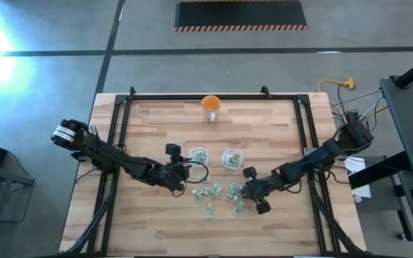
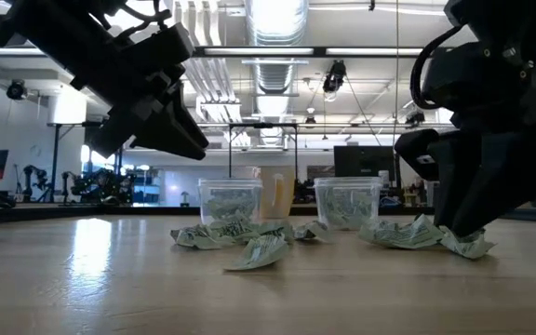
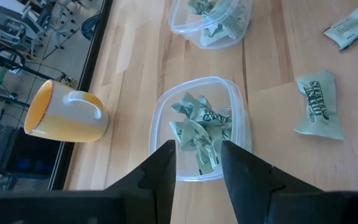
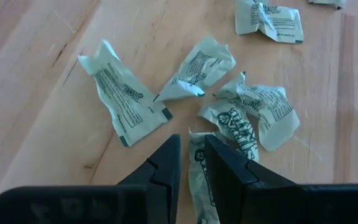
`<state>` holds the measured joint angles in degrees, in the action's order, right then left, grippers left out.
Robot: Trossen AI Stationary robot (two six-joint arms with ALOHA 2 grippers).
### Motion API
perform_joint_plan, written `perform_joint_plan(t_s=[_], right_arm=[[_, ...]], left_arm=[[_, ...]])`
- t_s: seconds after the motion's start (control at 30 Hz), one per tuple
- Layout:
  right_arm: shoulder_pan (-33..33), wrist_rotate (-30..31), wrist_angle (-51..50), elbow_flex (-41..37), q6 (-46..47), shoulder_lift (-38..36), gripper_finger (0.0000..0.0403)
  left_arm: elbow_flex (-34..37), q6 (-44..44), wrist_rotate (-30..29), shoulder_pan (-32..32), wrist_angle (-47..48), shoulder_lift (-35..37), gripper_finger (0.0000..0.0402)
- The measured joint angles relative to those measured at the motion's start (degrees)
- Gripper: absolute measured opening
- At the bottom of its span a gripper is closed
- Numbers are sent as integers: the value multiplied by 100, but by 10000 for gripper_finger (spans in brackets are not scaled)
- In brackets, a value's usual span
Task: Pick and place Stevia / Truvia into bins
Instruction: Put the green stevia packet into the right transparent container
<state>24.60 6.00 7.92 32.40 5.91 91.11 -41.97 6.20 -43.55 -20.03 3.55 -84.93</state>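
Several pale green-and-white Stevia sachets (image 1: 211, 193) lie loose on the wooden table, near of two clear bins. Both the left bin (image 1: 199, 155) and the right bin (image 1: 231, 158) hold sachets. My left gripper (image 3: 197, 163) is open and hangs above the table, just near of the left bin (image 3: 199, 99); it holds nothing. My right gripper (image 4: 192, 163) is down at the table among the right-hand loose sachets (image 2: 417, 233), part open over one sachet (image 4: 201, 163). My right gripper's two fingers stand apart about one crumpled sachet, at the sachet's end (image 4: 199, 142) nearest the heap. The fingers come from above, slanting down from the table's right. The sachet runs along between the fingers.
An orange-lined mug (image 1: 211, 106) stands near the table's far edge, behind the bins. Other loose sachets (image 4: 126, 93) lie close around my right gripper's fingers. Bare wood shows on the near part of the table (image 1: 156, 229) and on its left side.
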Motion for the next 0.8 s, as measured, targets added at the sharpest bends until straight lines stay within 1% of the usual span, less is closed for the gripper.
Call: perform_joint_plan(t_s=[0.23, 0.37, 0.63, 0.8], right_arm=[[0, 4, 4, 0, -4, 0, 63], [0, 137, -26, 0, -5, 0, 63], [0, 180, -44, -2, -9, 0, 63], [-3, 307, -16, 7, -35, 197, 59]], left_arm=[[-7, 0, -2, 0, 1, 0, 112], [2, 0, -1, 4, 4, 0, 112], [-3, 1, -1, 4, 0, 0, 112], [-1, 2, -2, 2, 2, 0, 112]])
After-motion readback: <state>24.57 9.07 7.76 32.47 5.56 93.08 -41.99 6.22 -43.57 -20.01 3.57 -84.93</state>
